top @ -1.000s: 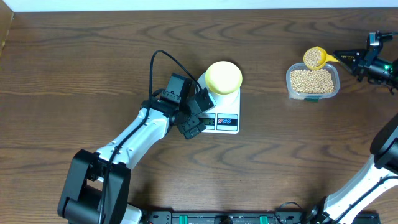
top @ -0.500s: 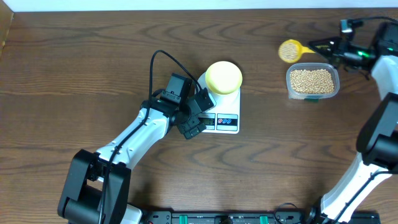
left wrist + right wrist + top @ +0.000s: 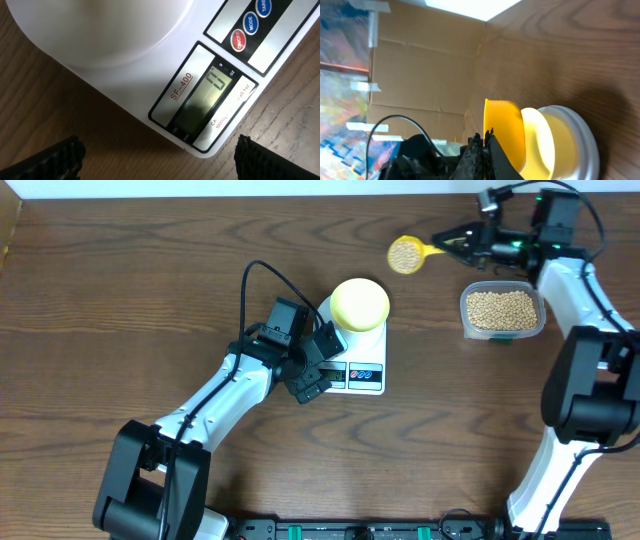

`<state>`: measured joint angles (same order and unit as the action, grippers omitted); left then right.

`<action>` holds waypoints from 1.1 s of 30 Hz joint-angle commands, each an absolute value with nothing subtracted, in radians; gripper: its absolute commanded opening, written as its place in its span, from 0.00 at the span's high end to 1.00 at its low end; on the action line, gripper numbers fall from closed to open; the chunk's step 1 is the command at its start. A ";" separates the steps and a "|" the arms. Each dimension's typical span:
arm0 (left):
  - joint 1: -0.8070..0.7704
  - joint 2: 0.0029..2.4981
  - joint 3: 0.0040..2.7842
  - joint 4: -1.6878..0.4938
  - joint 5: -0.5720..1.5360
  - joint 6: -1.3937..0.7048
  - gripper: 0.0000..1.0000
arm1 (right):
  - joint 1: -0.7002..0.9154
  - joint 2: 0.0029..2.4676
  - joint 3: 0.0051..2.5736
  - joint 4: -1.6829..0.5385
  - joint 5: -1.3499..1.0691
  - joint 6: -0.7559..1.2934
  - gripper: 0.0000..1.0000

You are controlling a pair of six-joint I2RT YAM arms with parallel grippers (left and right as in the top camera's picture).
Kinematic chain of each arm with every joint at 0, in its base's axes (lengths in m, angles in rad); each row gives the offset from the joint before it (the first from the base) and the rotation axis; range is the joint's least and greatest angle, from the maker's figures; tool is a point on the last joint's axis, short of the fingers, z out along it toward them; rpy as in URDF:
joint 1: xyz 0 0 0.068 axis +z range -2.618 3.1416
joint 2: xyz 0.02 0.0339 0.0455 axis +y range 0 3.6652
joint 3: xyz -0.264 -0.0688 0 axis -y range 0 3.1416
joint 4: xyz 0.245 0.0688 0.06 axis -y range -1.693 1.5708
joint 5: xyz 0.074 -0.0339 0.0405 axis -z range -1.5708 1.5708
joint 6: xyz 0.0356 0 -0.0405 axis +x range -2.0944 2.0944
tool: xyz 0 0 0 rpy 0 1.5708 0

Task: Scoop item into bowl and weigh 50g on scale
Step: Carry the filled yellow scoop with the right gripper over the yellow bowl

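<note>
The pale yellow bowl (image 3: 360, 304) stands on the white scale (image 3: 365, 375), whose display (image 3: 210, 97) reads zero. Up high, my right gripper (image 3: 452, 246) is shut on the handle of a yellow scoop (image 3: 405, 254) that is filled with beans (image 3: 403, 253); it hangs to the upper right of the bowl. In the right wrist view the scoop (image 3: 504, 132) shows edge-on before the bowl (image 3: 552, 145), with the gripper (image 3: 485, 137) pinching its handle. My left gripper (image 3: 312, 370) is open beside the scale's display end, its fingers (image 3: 55, 160) wide apart over bare wood.
A clear plastic tub (image 3: 541, 305) full of beans (image 3: 500, 308) sits at the right, below the right arm. The left arm reaches in from the lower left, with its cable looping above it. A cardboard wall (image 3: 420, 75) stands beyond the table's left edge.
The right arm has carried the filled scoop leftwards, from over the tub to a spot nearer the bowl. The left arm has stayed still.
</note>
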<state>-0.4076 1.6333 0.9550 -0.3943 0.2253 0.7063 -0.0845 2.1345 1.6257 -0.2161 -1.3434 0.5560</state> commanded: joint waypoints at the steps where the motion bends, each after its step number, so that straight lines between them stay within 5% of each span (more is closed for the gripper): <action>1: -0.409 1.647 0.952 -0.398 0.215 0.702 0.02 | -0.039 2.140 1.622 -0.213 -1.270 0.583 0.98; 33: -0.409 1.647 0.952 -0.398 0.192 0.701 0.02 | 0.145 2.138 1.622 -0.382 -1.037 0.226 0.99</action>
<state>-0.4076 1.6333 0.9550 -0.3943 0.2028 0.7063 0.1410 2.1349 1.6253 -0.3817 -1.0580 0.2695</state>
